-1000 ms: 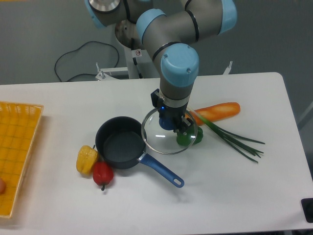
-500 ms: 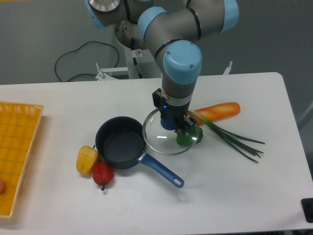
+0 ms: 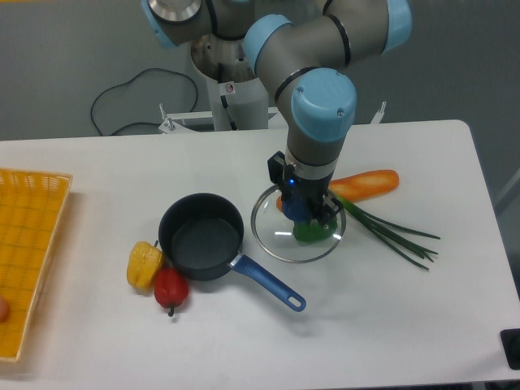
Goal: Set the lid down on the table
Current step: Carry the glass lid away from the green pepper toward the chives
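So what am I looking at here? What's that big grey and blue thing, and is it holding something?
That is a robot arm, filmed by one fixed camera looking down at a white table. At its tip, two fingers grip the knob of a glass lid, held in front of a green vegetable. Whether the lid touches anything is unclear. Left of it sits an open dark saucepan with a blue handle, with a yellow pepper and a red pepper beside it. A carrot and green onions lie right; a yellow tray sits far left.

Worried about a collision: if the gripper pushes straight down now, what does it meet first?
Probably the saucepan's blue handle, below the lid held by the gripper; depth is unclear.
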### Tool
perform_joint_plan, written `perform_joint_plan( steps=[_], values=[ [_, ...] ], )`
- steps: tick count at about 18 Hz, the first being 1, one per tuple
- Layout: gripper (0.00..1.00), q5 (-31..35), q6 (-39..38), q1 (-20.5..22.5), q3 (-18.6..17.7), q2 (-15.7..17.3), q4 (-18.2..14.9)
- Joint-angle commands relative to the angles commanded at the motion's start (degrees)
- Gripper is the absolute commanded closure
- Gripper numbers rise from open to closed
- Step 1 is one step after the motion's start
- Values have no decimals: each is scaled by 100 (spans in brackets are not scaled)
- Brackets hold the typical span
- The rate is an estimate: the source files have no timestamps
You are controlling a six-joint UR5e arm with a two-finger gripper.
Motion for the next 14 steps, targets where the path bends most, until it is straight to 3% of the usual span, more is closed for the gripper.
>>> perform_joint_plan(
  steps=[14],
  values=[
    [52,0,-228,193,61,-211,114]
  ],
)
